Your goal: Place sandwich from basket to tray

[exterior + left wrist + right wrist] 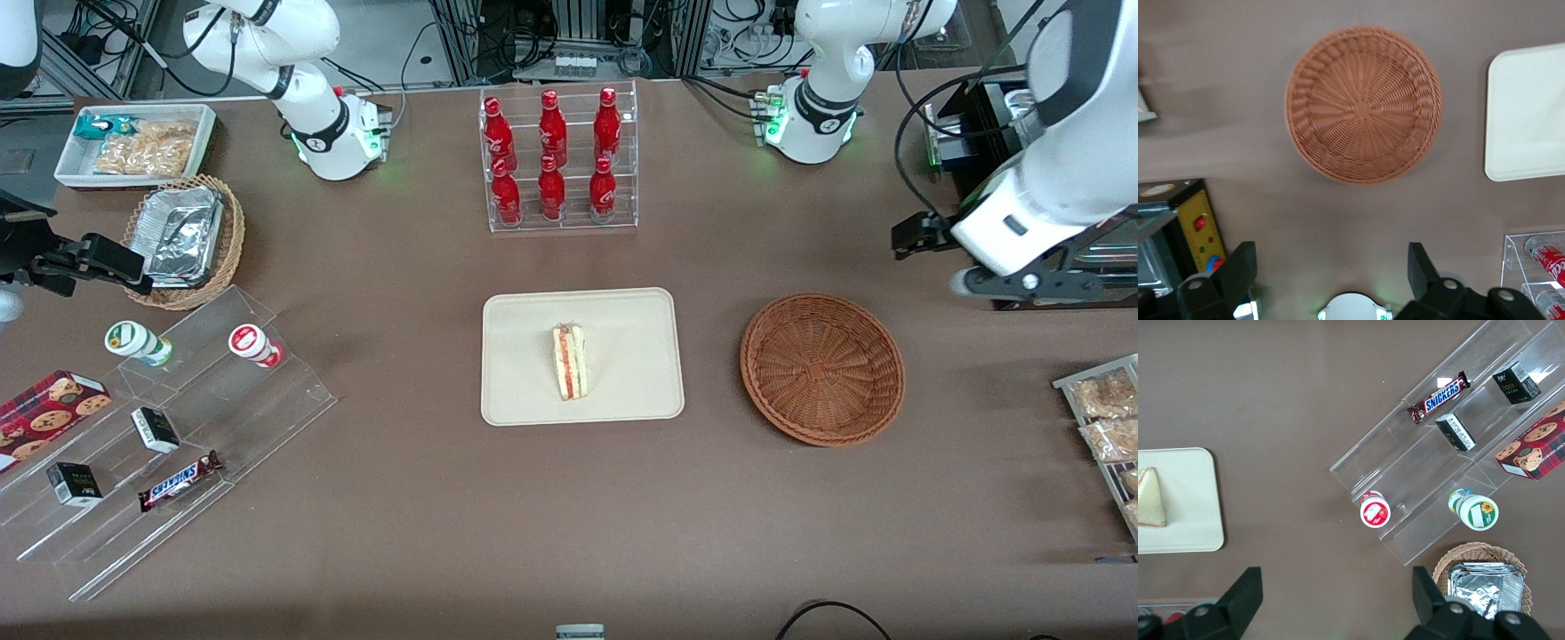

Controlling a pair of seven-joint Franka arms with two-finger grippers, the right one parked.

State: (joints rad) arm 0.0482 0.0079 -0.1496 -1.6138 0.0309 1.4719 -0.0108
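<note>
On the brown bench (427,498), going across the front view, the first task item met is the beige tray (524,391), lying nearer the front camera than the clear rack of red bottles (558,160). The sandwich (569,361) rests on the tray near its middle, its red and green filling edge facing up. Next comes the round reddish-brown basket (822,369), just beside the tray with a strip of bare bench between them; nothing lies in it. Last, at the working arm's end of the bench, the left arm's end effector (1331,270) hangs high above the surface, well apart from both basket and tray. Its two fingers (1238,270) are spread wide with nothing between them, and the wrist camera looks straight down on the empty basket.

Judging from how things lie, the transfer itself looks complete: the sandwich sits flat inside the tray's rim and is free of any grip. The step in hand appears to be the retreat after release. The next move probably asks only that the arm settle at a rest pose clear of the basket, without coming down again.
</note>
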